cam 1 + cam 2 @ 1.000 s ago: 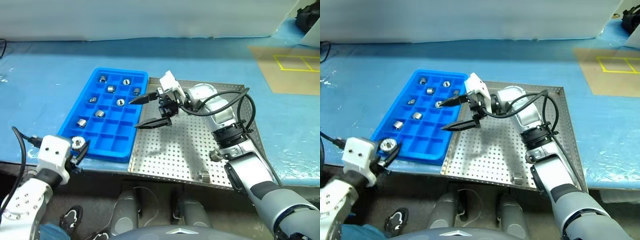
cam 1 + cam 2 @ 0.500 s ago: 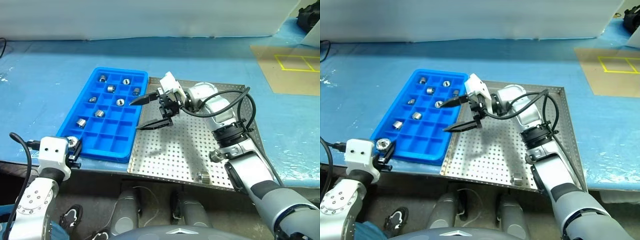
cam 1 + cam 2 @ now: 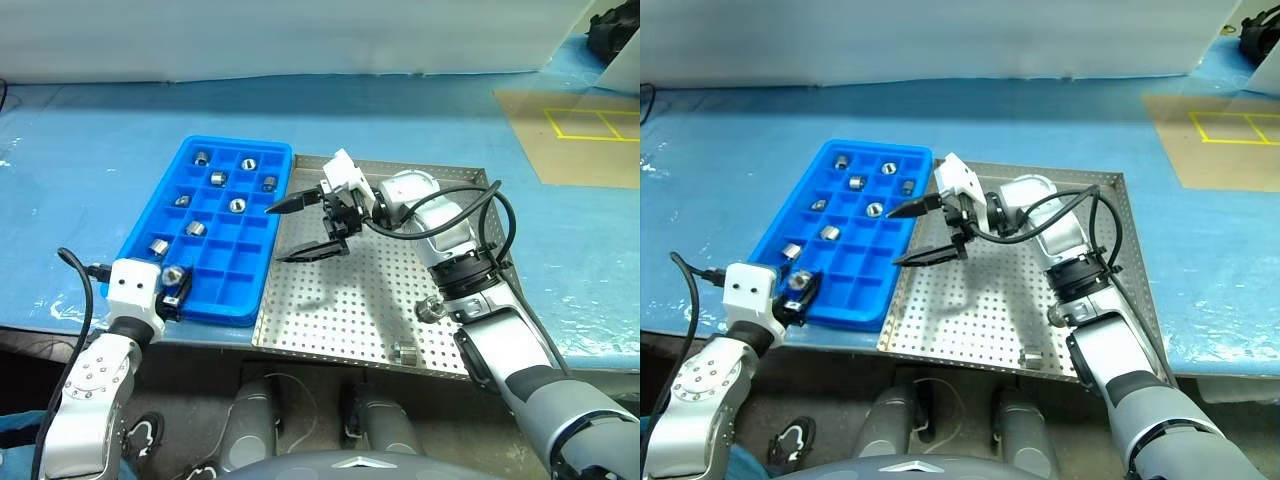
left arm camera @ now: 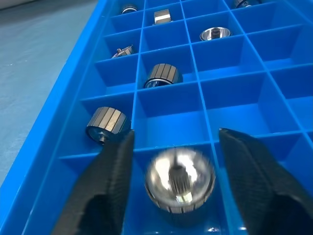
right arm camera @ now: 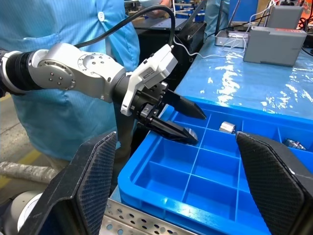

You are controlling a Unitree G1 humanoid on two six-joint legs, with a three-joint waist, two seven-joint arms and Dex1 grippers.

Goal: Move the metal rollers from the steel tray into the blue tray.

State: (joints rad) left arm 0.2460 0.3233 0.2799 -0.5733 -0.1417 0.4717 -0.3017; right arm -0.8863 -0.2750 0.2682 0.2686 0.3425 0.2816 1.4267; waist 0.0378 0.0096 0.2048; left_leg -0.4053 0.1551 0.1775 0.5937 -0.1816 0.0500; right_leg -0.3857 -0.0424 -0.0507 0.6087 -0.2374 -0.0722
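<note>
- Hovering over the near left corner of the blue tray [image 3: 232,235], the left gripper [image 4: 176,161] has its two black fingers spread apart, with a metal roller [image 4: 180,178] sitting between them but not squeezed by either finger.
- That roller sits at one of the nearest compartments of the tray, its shiny end with the central hole facing the wrist camera; whether it rests on the compartment floor I cannot tell.
- Other metal rollers [image 3: 237,205] lie scattered one to a compartment, mostly toward the far half of the tray, with one in the left column and one in the second column nearer the gripper.
- Two rollers lie on the steel tray [image 3: 380,300], one close to its near rim and one beside the right arm, well apart from both grippers.
- Above the far left part of the steel tray, just beside the blue tray's right edge, hangs the right gripper [image 3: 305,230], pointing left, its fingers wide apart and empty.
- A person in a light blue coat [image 5: 73,19] stands behind the left arm.
</note>
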